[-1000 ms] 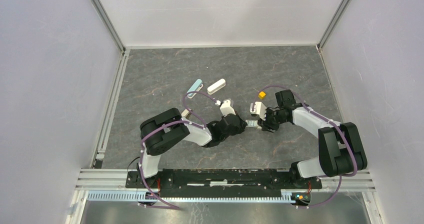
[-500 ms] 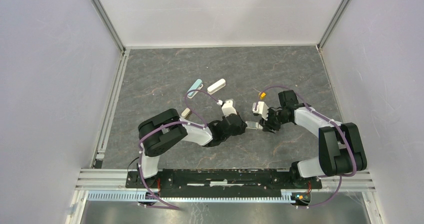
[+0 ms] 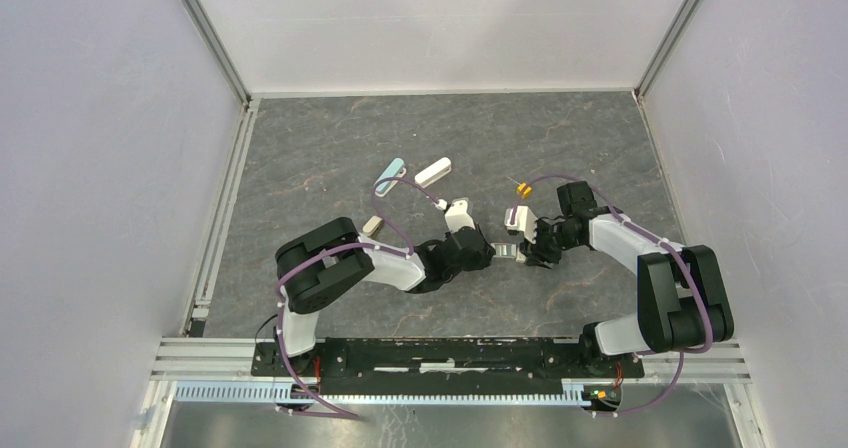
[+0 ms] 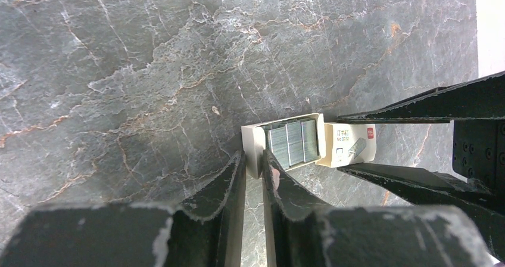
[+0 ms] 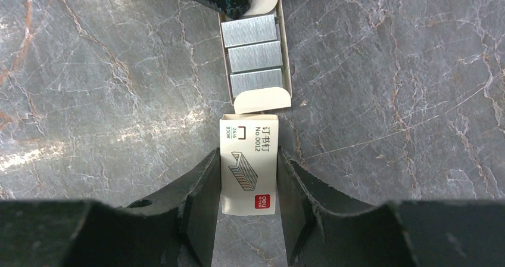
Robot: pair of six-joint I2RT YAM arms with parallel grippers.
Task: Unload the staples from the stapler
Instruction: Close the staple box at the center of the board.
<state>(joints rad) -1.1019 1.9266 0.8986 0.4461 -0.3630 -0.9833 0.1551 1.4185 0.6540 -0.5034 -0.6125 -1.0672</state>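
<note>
Grey marbled table (image 3: 330, 138): staples (image 5: 253, 55) lie in the cardboard tray (image 5: 265, 3), which has been drawn out of its sleeve (image 5: 249, 183). The right gripper (image 5: 248, 160) clamps the sleeve. On the left gripper (image 4: 255, 160) the jaws, barely parted, straddle the tray's end, grip uncertain. Tray now accessible, likely for stowing.

From above: sleeve (image 5: 249, 165) sits between the right gripper (image 5: 247, 157)'s fingers, tray (image 5: 267, 2) jutting out at its nine o'clock, staple strips (image 5: 251, 56) inside, left gripper (image 4: 253, 160) at the tray's end. Two oblong pieces (image 3: 390, 176) lie behind, at eleven o'clock.
</note>
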